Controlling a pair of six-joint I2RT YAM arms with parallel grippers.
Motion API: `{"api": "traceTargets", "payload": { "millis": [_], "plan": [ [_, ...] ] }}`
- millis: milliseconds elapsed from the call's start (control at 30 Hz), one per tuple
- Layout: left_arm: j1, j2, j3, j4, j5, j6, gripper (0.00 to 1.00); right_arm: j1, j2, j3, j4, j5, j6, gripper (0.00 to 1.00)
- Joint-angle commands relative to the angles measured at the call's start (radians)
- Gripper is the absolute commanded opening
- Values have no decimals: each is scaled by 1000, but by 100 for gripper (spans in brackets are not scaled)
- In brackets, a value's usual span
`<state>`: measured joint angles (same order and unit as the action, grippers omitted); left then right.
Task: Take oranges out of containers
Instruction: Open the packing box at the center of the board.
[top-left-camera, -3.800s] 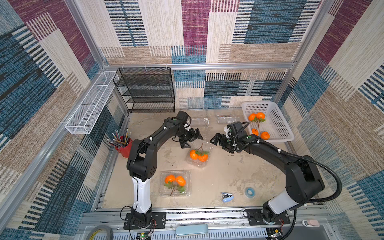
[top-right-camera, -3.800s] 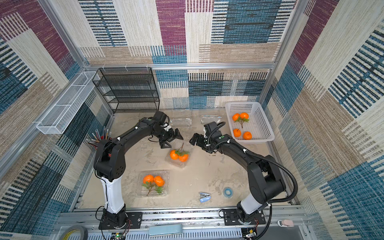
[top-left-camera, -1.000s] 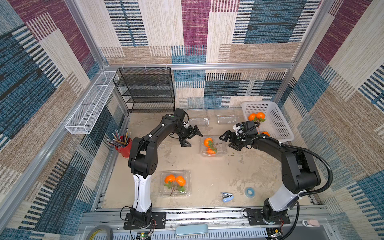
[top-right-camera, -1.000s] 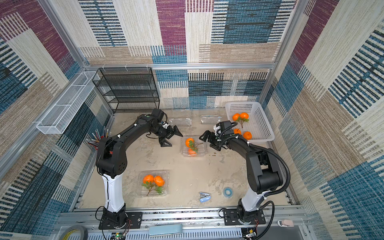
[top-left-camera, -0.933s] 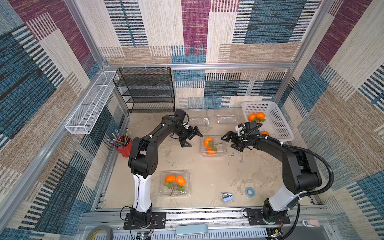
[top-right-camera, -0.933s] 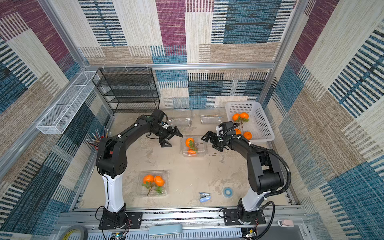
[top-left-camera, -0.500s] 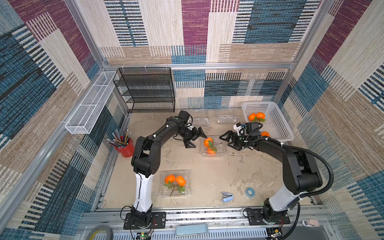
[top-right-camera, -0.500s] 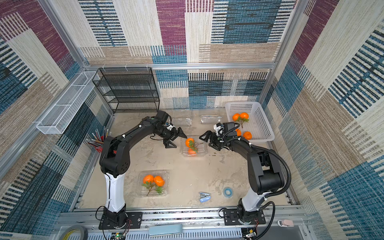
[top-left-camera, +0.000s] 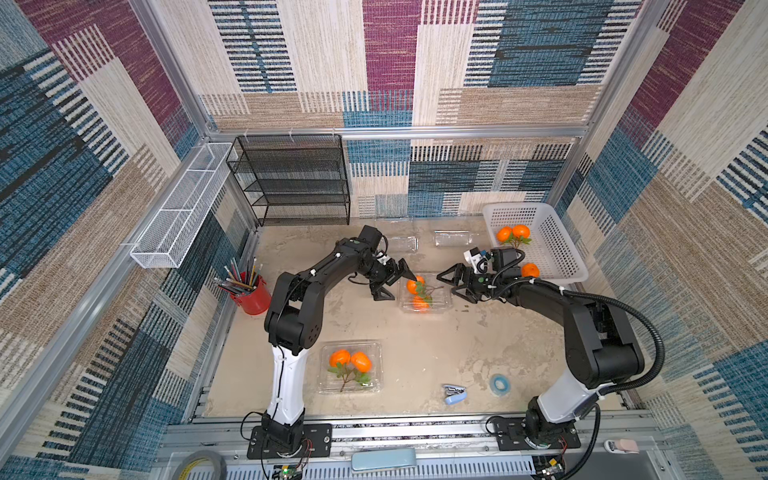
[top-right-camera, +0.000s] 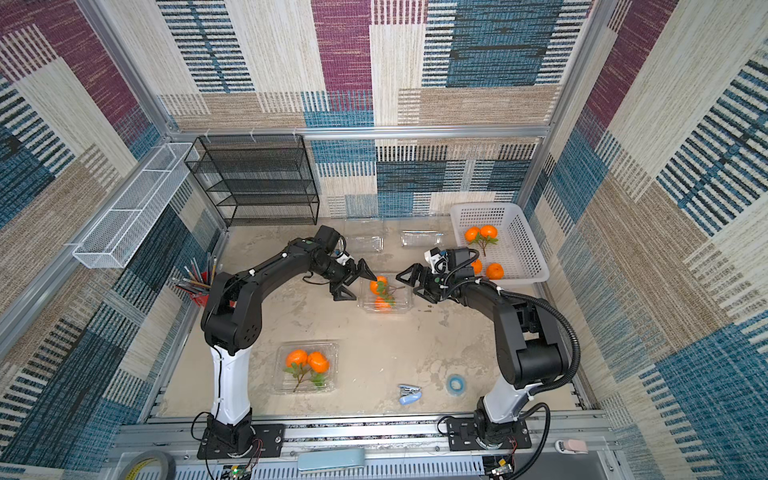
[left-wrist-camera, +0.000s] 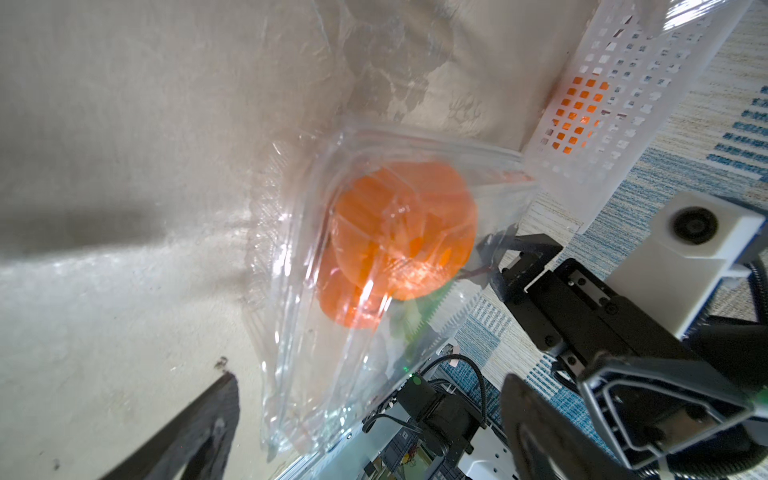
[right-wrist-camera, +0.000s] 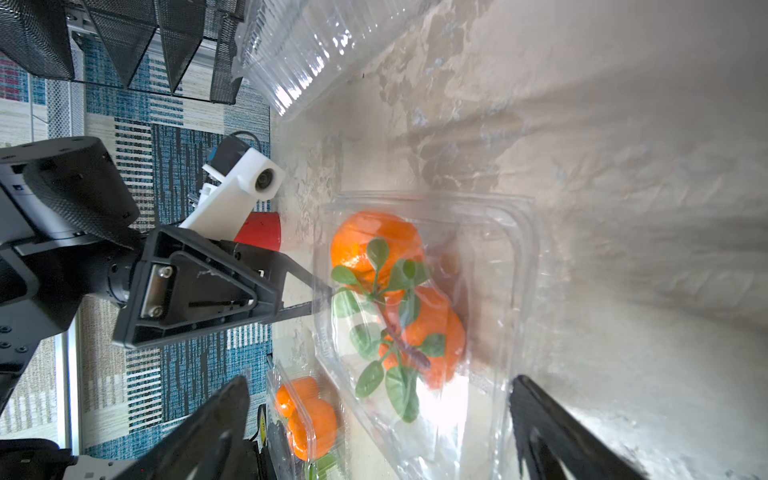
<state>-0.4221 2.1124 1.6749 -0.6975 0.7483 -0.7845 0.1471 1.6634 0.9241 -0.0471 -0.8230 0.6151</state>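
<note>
Halfway there, I'd say: four oranges (top-right-camera: 488, 232) lie in the white basket (top-right-camera: 521, 241) and two clear boxes (top-left-camera: 401, 244) at the back sit empty. The left claw (top-left-camera: 397, 286) and right claw (top-left-camera: 453, 286) both gape wide, gripping nothing, either side of the middle box (top-left-camera: 440, 303) with its pair inside; the front box (top-left-camera: 332, 384) holds two more.

Each arm is built of matte black rounded joints (top-left-camera: 291, 324) above a glossy white lower link (top-left-camera: 286, 378) bolted to a black base plate (top-left-camera: 320, 440). A black corrugated hose (top-left-camera: 658, 353) is carried along the right arm (top-left-camera: 540, 297), and a white boxy camera housing (right-wrist-camera: 245, 183) is mounted at each wrist. The left gripper (top-left-camera: 397, 284) is formed of black triangular fingers (right-wrist-camera: 199, 286) fastened with silver screws (right-wrist-camera: 165, 272).
</note>
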Motion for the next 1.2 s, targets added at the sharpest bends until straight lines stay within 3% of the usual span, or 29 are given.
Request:
{"api": "traceTargets", "payload": {
  "millis": [0,600,900,1167],
  "plan": [
    [-2,-11,-12,52,32,-31,99,2,-16,-12,75,-48,30,99],
    [2,9,-56,203,81,-145,99,13,-35,-67,234,-163,160,97],
    [10,11,-59,225,88,-166,99,15,2,-107,378,-247,326,88],
    [32,-2,-82,237,97,-171,99,15,-1,-131,434,-268,391,79]
  ]
}}
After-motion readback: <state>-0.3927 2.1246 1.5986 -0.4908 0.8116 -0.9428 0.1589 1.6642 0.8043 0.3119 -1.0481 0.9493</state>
